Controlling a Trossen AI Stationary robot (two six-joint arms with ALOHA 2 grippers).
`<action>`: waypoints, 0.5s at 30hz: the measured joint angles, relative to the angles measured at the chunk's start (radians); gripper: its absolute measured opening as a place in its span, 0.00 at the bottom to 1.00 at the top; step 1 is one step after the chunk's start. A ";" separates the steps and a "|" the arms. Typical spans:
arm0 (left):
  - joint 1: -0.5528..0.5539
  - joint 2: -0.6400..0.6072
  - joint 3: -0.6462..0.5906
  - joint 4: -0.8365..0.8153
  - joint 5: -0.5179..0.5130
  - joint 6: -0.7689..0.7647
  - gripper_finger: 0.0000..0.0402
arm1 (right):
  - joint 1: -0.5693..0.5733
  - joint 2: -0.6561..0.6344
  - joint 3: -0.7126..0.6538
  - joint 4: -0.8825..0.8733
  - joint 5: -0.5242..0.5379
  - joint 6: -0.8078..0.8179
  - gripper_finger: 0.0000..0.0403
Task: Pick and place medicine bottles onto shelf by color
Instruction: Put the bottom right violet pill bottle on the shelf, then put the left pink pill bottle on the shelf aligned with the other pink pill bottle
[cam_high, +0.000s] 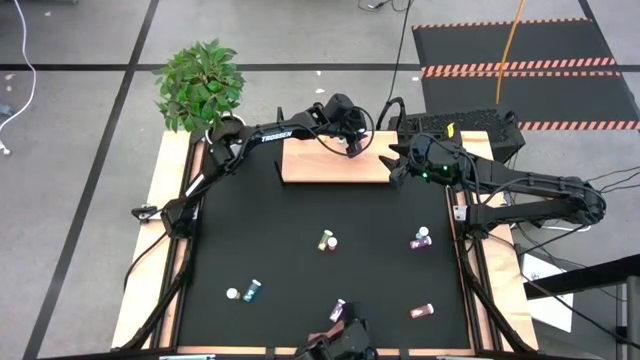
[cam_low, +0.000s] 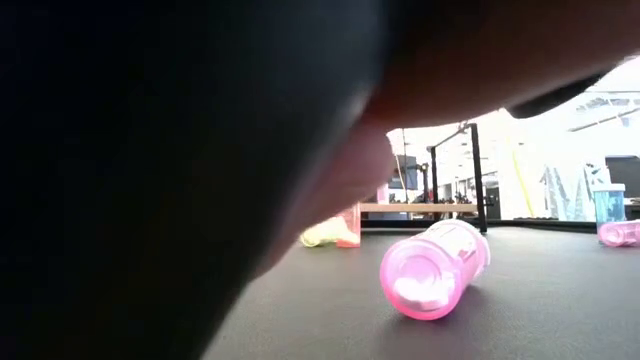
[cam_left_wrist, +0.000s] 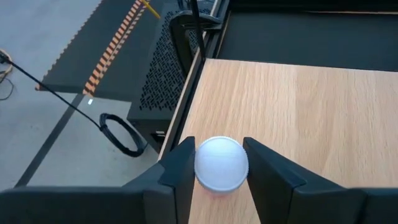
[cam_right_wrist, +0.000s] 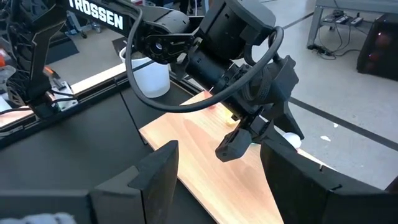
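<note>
Medicine bottles: eight loose on the black desk (cam_high: 300, 215), several more up on the shelf (cam_high: 330, 165). Out on the mat: yellow-green bottle (cam_high: 326, 240) near the middle, purple bottle (cam_high: 421, 238) toward the right edge, teal bottle (cam_high: 250, 291) at the near left, each of these with another bottle standing beside it, pink bottle (cam_high: 422, 311) at the near right, and another purple-pink bottle (cam_high: 338, 310) at the near edge.

Shelf: light wooden board with black posts, set at the far side of the desk, just beside the white plant pot (cam_high: 225, 128) and its leafy green plant (cam_high: 200, 85).

Left jaws: over the right end of the board, closed against both sides of a white cap (cam_left_wrist: 221, 163), the bottle under it standing on the wood; body colour hard to tell.

Right jaws: just off the shelf's right end, spread wide with nothing between them, facing the left arm.

Desk surface: matte black, rimmed in pale wood at the sides.

Room from above: grey floor (cam_high: 80, 120) crossed by black tape lines, a dark floor mat (cam_high: 500, 45) with orange-striped edges behind the desk, loose cables here and there.

Low view: left half blocked by a dark blur; past it, a pink bottle on its side close by, the shelf's posts farther back, and a bright room beyond.
</note>
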 joint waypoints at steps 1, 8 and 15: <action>-0.002 0.000 0.000 0.000 -0.006 0.002 0.35 | 0.000 0.000 0.000 0.001 0.000 0.000 0.55; -0.004 0.000 -0.002 0.037 -0.031 0.003 0.56 | 0.000 0.000 0.000 0.001 -0.003 0.015 0.55; -0.006 -0.067 -0.002 0.033 -0.034 0.012 0.73 | 0.000 0.000 0.000 0.005 -0.005 -0.016 0.55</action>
